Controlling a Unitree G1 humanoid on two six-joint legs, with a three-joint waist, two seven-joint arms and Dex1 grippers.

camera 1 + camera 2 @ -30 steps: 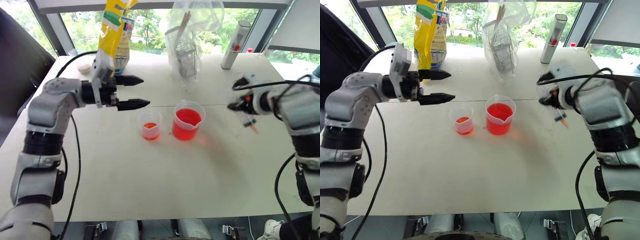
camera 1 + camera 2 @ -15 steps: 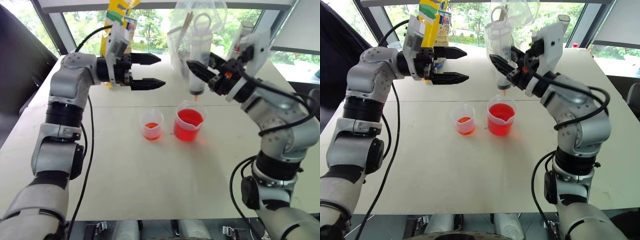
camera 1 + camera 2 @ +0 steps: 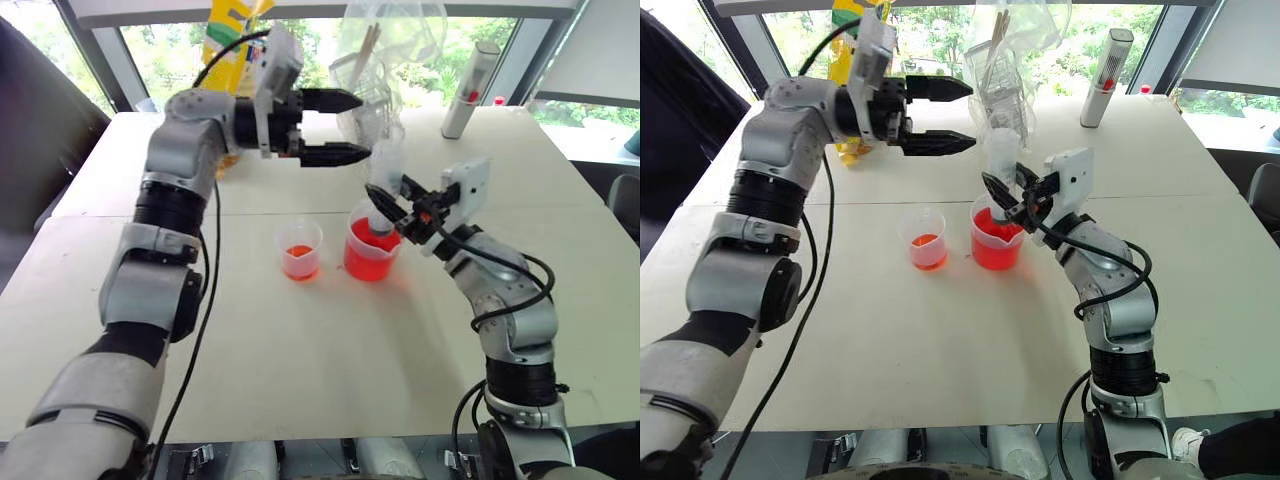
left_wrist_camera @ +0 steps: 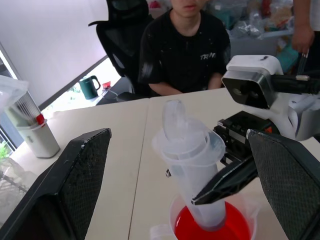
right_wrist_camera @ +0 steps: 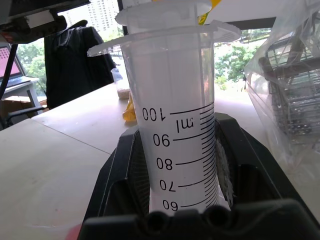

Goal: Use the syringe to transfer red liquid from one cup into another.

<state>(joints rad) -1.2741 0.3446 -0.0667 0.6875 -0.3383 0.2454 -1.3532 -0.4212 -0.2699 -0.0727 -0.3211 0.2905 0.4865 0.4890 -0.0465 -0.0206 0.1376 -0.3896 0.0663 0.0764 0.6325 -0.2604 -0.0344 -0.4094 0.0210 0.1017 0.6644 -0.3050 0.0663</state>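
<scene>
Syringe (image 3: 385, 185) in beaker (image 3: 372, 255)
Right gripper (image 3: 385, 210) clamped on syringe, tip down in red liquid (image 3: 370, 262); left gripper (image 3: 345, 127) spread wide above; small cup (image 3: 300, 250) beside beaker.

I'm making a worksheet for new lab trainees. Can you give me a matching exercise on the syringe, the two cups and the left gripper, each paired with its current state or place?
Column 1:
1. syringe
2. spouted beaker
3. small cup
4. left gripper

Column 2:
A. holds only a shallow layer of red liquid
B. open, level, above the table with nothing in it
C. upright, tip down in the beaker, gripped by the right gripper
D. well filled with red liquid

Pairs: 1-C, 2-D, 3-A, 4-B
</scene>
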